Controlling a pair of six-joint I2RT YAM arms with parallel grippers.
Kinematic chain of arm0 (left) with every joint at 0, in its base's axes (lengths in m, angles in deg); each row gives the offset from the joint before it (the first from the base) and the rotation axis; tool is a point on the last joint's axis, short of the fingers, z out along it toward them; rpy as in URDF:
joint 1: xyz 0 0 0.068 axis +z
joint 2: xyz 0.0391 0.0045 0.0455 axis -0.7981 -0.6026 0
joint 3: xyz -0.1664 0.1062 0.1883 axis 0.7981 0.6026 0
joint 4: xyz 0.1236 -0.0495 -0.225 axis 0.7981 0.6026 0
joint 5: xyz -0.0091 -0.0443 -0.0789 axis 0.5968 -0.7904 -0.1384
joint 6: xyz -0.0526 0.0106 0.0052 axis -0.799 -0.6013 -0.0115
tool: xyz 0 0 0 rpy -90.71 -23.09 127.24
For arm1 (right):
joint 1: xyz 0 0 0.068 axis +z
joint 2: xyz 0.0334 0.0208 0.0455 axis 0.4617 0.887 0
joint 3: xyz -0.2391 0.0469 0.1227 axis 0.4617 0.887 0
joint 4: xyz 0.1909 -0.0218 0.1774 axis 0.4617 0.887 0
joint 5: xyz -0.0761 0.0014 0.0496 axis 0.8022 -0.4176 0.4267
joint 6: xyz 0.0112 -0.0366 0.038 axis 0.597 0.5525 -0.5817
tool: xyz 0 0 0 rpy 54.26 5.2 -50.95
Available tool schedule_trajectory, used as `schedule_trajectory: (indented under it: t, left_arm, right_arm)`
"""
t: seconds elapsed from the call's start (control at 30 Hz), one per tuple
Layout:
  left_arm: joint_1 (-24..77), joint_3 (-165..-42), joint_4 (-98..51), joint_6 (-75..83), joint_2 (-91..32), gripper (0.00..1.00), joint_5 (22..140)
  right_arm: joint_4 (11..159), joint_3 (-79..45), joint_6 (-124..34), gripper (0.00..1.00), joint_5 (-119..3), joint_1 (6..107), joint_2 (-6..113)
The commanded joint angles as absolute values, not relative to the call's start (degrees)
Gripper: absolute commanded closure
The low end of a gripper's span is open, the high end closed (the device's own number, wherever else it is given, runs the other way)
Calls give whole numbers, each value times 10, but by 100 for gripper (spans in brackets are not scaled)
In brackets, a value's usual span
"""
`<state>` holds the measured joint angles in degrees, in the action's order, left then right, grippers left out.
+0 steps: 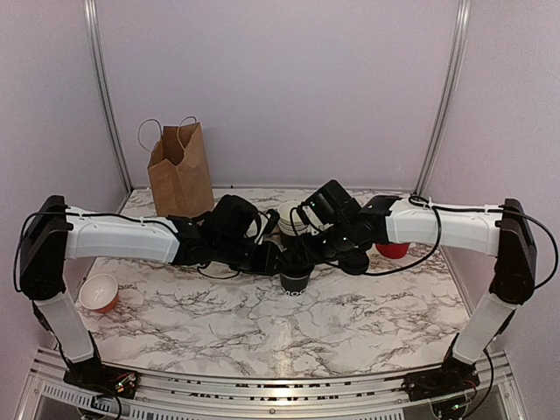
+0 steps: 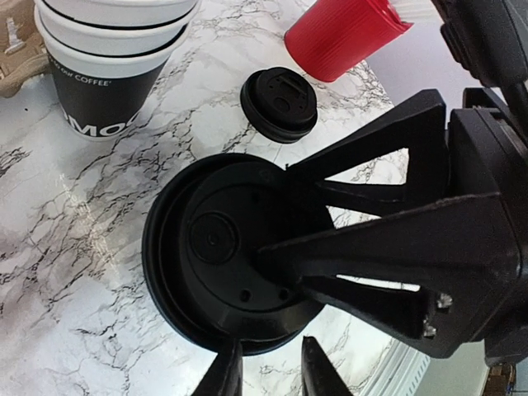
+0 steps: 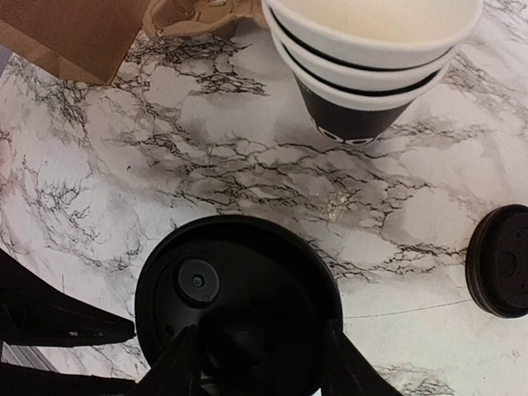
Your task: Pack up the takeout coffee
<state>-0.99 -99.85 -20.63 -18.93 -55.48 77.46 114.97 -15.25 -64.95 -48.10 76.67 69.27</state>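
The takeout coffee, a black cup with a black lid, stands upright on the marble table between both arms. From above its lid fills the middle of the left wrist view. My right gripper hangs over the lid, open, and its two fingers lie across the lid top; one fingertip rests near the centre. My left gripper sits at the lid's near rim, its fingers a narrow gap apart with only marble between them. The cup's side is hidden in both wrist views.
A stack of lidless white-rimmed cups stands just behind, with a loose black lid and a red cup lying to the right. A brown paper bag stands back left beside a cardboard carrier. Another cup sits far left.
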Motion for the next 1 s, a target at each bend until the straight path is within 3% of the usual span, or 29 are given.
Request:
schedule_trajectory:
  t: [0.0, 0.33, 0.67, 0.97]
  left_arm:
    - [-1, -1022, -152, -171, -536, 75, 783]
    - [9, -1032, -140, -162, -532, 75, 784]
    - [28, -1023, -125, -160, -500, 75, 796]
    - [57, -1006, -109, -159, -446, 70, 821]
  right_arm:
    - [1196, -177, -655, 51, -487, 774, 696]
    - [1200, -198, -655, 42, -475, 774, 671]
    - [1228, -231, -630, 19, -422, 797, 675]
    - [1284, -297, -615, 15, -371, 825, 748]
